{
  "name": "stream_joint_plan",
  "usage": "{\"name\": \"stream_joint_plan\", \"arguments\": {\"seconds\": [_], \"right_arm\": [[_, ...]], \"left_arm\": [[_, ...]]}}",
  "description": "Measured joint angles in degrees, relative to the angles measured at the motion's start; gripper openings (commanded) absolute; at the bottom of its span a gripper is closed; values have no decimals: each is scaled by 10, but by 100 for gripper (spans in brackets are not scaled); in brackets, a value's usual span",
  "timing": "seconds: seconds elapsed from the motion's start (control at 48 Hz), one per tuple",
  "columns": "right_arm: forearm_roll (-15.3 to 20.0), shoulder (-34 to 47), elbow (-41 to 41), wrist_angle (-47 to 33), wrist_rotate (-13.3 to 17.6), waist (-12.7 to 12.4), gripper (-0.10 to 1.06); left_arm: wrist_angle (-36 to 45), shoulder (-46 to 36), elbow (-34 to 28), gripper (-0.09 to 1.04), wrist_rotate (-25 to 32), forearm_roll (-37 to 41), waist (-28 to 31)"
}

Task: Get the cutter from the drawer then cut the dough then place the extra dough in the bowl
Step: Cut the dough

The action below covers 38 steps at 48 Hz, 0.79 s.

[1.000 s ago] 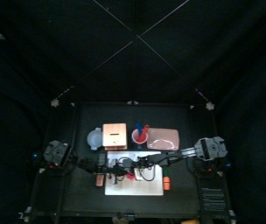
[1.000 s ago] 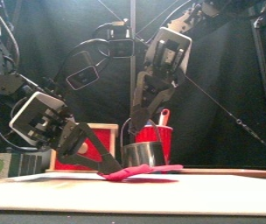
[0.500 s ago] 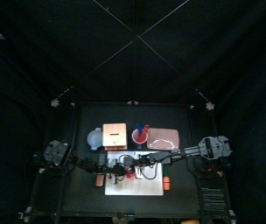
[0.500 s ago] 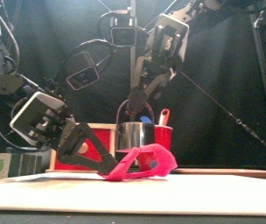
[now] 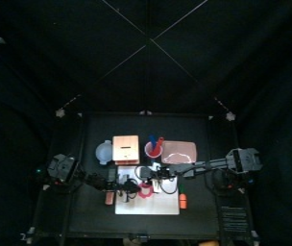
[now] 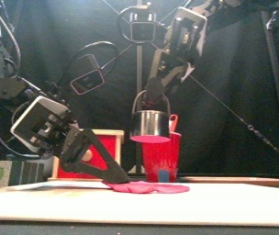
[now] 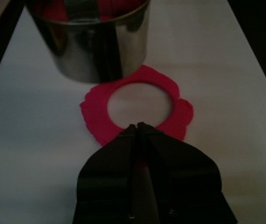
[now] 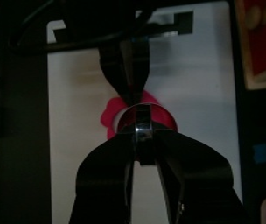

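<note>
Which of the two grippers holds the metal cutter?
The right gripper: it holds the cutter aloft by its handle; the left gripper pinches the dough ring.

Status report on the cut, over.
Left fingers shut on dough ring at its edge, ring flat on board. Right fingers shut on cutter by its handle, hanging above ring. Red cup behind, clear of both.

Pink-red dough ring (image 7: 94, 109), white cutting board (image 7: 223, 96). Shiny silver cutter (image 6: 152, 126). Red cup (image 6: 164, 154), pale wooden box (image 5: 126, 147) with red front.
</note>
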Motion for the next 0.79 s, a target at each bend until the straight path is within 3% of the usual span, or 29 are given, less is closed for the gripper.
{"name": "stream_joint_plan", "arguments": {"seconds": [0.417, 0.792], "right_arm": [[18, -97, 133, -3, 22, 11, 59], [31, -105, 198, -45, 22, 17, 59]], "left_arm": [[14, -23, 10, 55, 6, -1, 1], [27, -53, 11, 55, 6, 2, 11]]}}
